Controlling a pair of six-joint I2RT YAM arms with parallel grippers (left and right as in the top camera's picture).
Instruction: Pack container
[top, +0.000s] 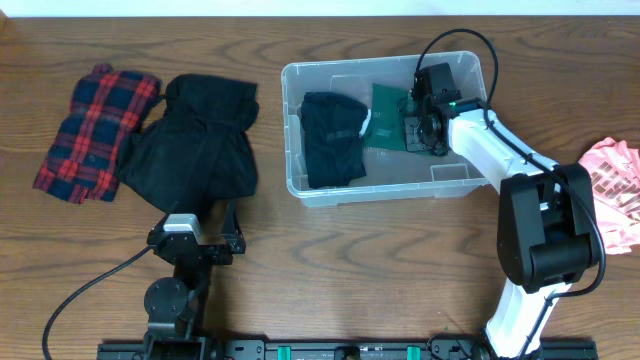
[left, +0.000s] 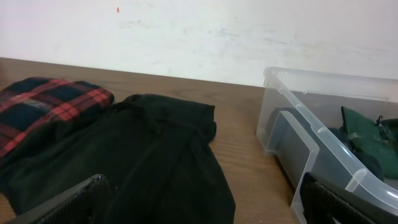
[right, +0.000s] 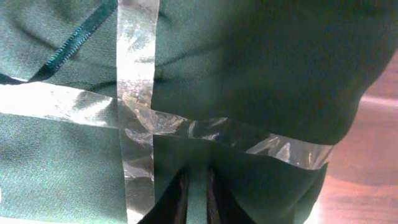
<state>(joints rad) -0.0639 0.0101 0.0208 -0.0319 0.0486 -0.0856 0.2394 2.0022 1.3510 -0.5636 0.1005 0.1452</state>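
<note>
The clear rectangular plastic container (top: 300, 80) is colourless. The dark green folded cloth bundle (right: 261, 74) carries a teal stitched stripe and glossy clear tape strips (right: 134, 62). The black folded garment (top: 333, 138) has a white trim and the black crumpled garment (top: 195, 150) is plain. The red-and-navy plaid flannel cloth (top: 95, 130) is checked; the pink crumpled cloth (top: 615, 180) has a pale lattice print. The brown wooden table (top: 380, 280) shows wavy grain.

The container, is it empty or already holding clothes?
Not empty: a black garment and a green garment lie inside the container.
</note>
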